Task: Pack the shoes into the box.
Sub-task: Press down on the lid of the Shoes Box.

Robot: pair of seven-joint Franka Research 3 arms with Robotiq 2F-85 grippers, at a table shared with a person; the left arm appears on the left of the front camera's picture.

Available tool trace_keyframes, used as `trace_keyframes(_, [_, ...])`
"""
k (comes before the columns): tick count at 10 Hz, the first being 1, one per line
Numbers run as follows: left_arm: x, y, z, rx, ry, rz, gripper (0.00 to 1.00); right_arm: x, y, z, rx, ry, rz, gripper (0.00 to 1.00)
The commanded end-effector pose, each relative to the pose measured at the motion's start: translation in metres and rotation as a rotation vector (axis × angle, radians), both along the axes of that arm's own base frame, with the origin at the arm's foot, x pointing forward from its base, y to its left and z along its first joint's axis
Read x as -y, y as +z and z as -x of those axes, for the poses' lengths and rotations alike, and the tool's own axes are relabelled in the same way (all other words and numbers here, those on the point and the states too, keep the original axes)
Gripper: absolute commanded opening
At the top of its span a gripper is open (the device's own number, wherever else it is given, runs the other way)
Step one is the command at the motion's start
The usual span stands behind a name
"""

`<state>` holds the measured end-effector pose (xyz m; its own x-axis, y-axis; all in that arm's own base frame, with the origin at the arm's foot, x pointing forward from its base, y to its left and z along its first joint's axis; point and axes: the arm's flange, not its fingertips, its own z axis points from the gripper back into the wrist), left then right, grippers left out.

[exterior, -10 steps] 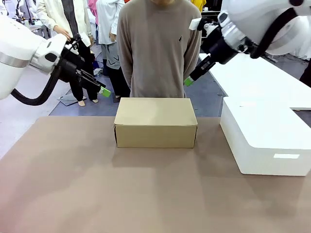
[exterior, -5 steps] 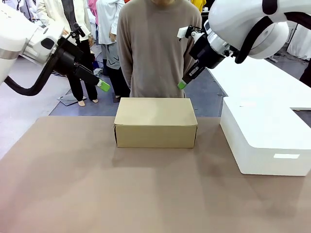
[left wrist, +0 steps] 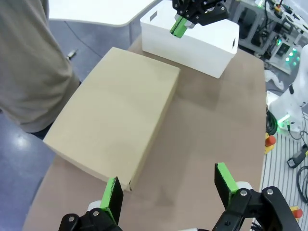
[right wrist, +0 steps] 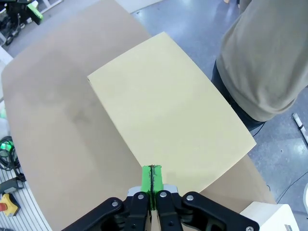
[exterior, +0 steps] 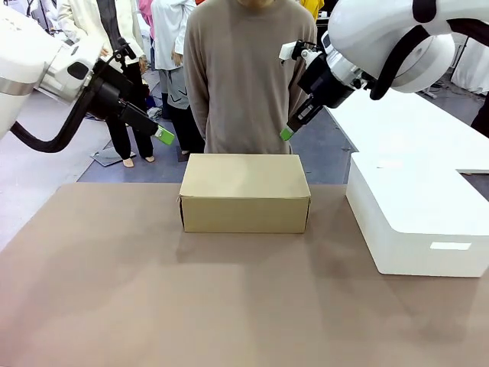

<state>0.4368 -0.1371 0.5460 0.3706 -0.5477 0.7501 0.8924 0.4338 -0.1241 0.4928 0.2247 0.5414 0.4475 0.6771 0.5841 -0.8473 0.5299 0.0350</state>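
though closed, box [exterior: 244, 193] edges unobstructed

Matt tan cardboard box [exterior: 244, 193], smooth white box [exterior: 416, 218], seemingly matt brown tabletop [exterior: 191, 298]

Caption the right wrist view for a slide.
Shut right gripper poised above the closed cardboard shoebox, a person standing behind.

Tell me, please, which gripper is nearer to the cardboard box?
The right gripper, shut, hangs well above the box's near right corner. The left gripper, open, is up off its near left side.
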Motion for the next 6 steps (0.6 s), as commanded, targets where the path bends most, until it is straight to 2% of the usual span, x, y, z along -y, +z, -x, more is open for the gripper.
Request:
trace_keyframes(1, [0.000, 0.000, 0.000, 0.000, 0.000, 0.000, 1.00, 0.000, 0.000, 0.000, 0.000, 0.000, 0.000, 0.00])
trace_keyframes(3, [0.007, 0.008, 0.011, -0.001, 0.147, -0.021, 1.00, -0.023, -0.014, -0.028, -0.068, -0.089, -0.027, 0.00])
trace_keyframes(6, [0.009, 0.022, 0.037, 0.041, 0.234, -0.065, 1.00, -0.045, -0.030, -0.059, -0.105, -0.160, -0.019, 0.00])
